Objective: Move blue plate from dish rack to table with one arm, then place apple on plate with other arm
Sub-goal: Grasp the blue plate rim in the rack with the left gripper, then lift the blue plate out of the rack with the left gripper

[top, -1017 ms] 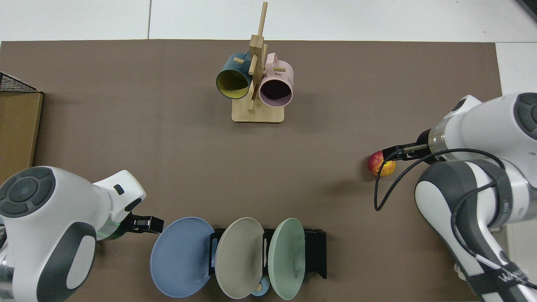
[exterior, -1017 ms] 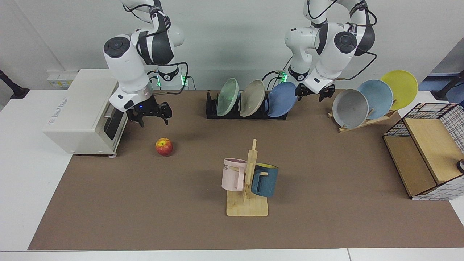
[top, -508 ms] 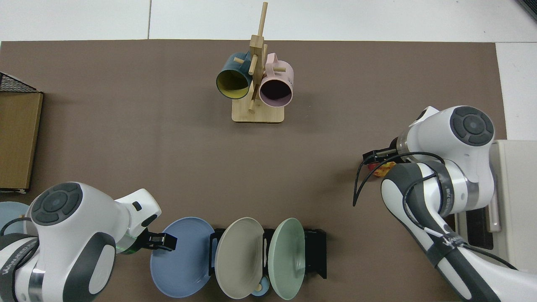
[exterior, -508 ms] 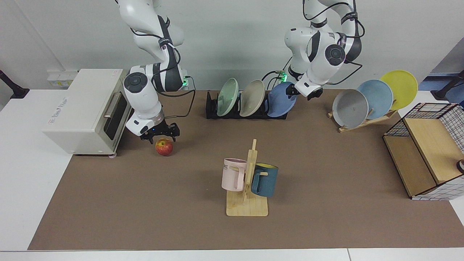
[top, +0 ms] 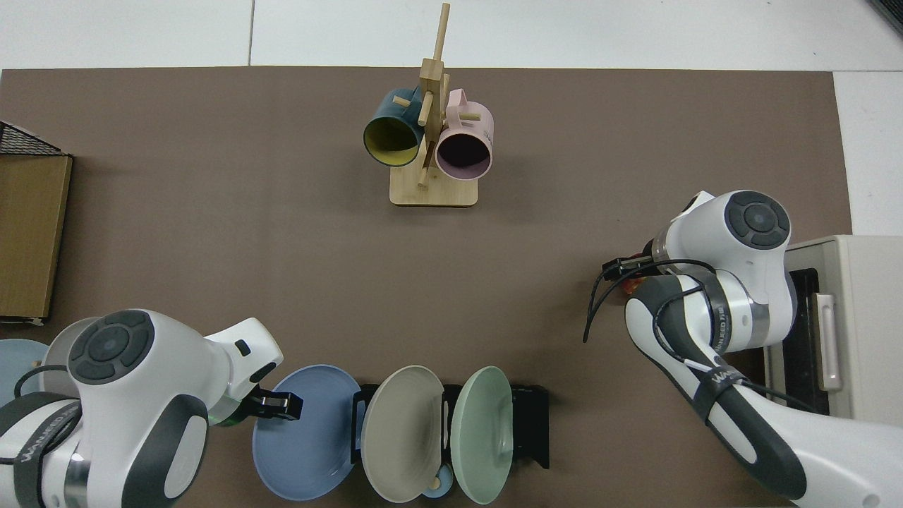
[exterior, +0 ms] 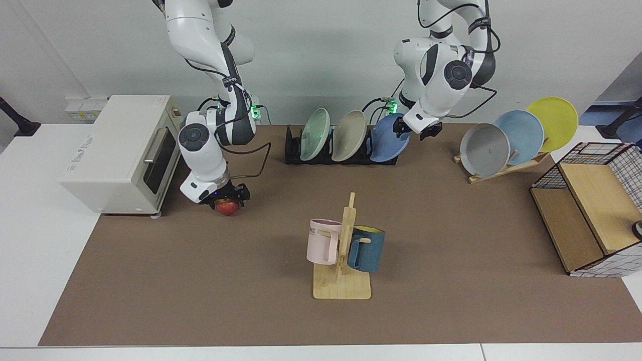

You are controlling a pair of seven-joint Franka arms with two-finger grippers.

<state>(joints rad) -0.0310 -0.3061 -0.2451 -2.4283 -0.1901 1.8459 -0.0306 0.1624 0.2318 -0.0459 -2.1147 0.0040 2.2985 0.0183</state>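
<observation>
Right gripper (exterior: 226, 196) now lower, straddling apple (exterior: 226, 206).

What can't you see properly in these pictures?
- Apple: the top view shows only a red sliver, because the right arm covers it.
- Right tool: it sits low over the apple, but neither view shows whether it grips.
- Left tool: it is at the blue plate rim; contact is unclear.
- Dish rack: the plates hide its slots.
</observation>
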